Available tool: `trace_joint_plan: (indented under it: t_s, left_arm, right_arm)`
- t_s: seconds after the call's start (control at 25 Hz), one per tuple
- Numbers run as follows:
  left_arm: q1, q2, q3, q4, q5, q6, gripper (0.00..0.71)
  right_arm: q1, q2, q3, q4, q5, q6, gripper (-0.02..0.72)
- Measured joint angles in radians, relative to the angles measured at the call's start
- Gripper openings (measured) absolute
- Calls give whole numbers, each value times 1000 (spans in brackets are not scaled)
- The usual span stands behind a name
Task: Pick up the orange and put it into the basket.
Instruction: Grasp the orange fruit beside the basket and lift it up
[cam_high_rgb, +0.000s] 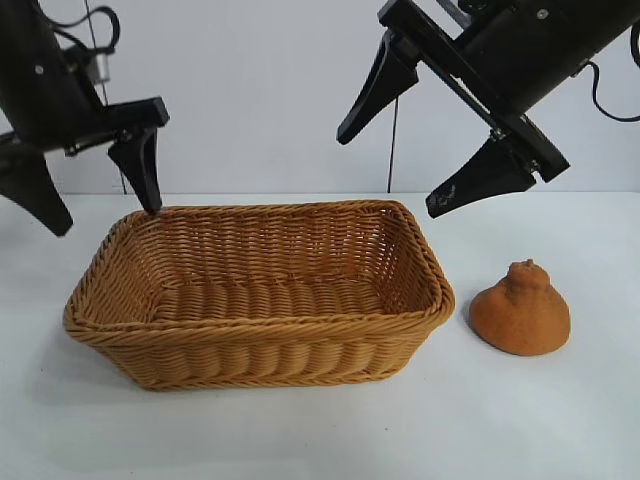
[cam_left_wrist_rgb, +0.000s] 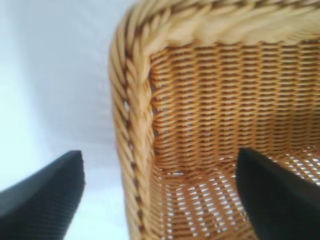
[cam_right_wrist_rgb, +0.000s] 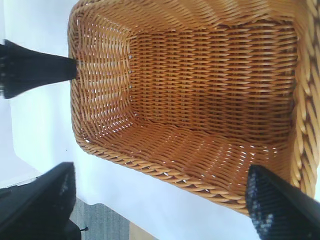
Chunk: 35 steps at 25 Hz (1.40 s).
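The orange (cam_high_rgb: 521, 310), a dull orange-brown lump with a knobby neck, sits on the white table to the right of the basket (cam_high_rgb: 255, 345). The tan wicker basket is empty; it also shows in the left wrist view (cam_left_wrist_rgb: 135, 115) and the right wrist view (cam_right_wrist_rgb: 200, 187). My right gripper (cam_high_rgb: 393, 170) is open and empty, high above the basket's right end, up and left of the orange. My left gripper (cam_high_rgb: 105, 222) is open and empty, straddling the basket's back left corner. The orange is out of both wrist views.
The white table (cam_high_rgb: 520, 420) extends in front of and around the basket. A pale wall stands behind. The table's near edge and a grey floor (cam_right_wrist_rgb: 105, 222) show in the right wrist view. The left gripper's fingertip (cam_right_wrist_rgb: 50, 70) appears beyond the basket there.
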Motion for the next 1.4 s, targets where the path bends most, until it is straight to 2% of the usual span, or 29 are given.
trace_joint_plan:
  t_s: [0.12,0.32,0.48,0.68,0.92,1.2,1.4]
  left_arm:
    - [37,-2,-4,72,38,0,592]
    - [94,-3,-4,102,60,0,589]
    - [99,-12,2,103,58,7,587]
    - [99,-97,114,117,58,13,586]
    - [99,-328,384,135,59,14,585]
    - [99,-743,713,135,60,14,585]
    - [99,-1026,903,135,32,9,585]
  right_arm:
    - [0,0,0,-2,0,0,631]
    - [0,0,0,-2,1,0,631]
    - [0,0,0,-2,1,0,631]
    - [0,0,0,-2,1,0,631]
    - [0,0,0,-3,1,0,631]
    - [0,0,0,-3,2,0,631]
    - [0,0,0,-3,2,0,631]
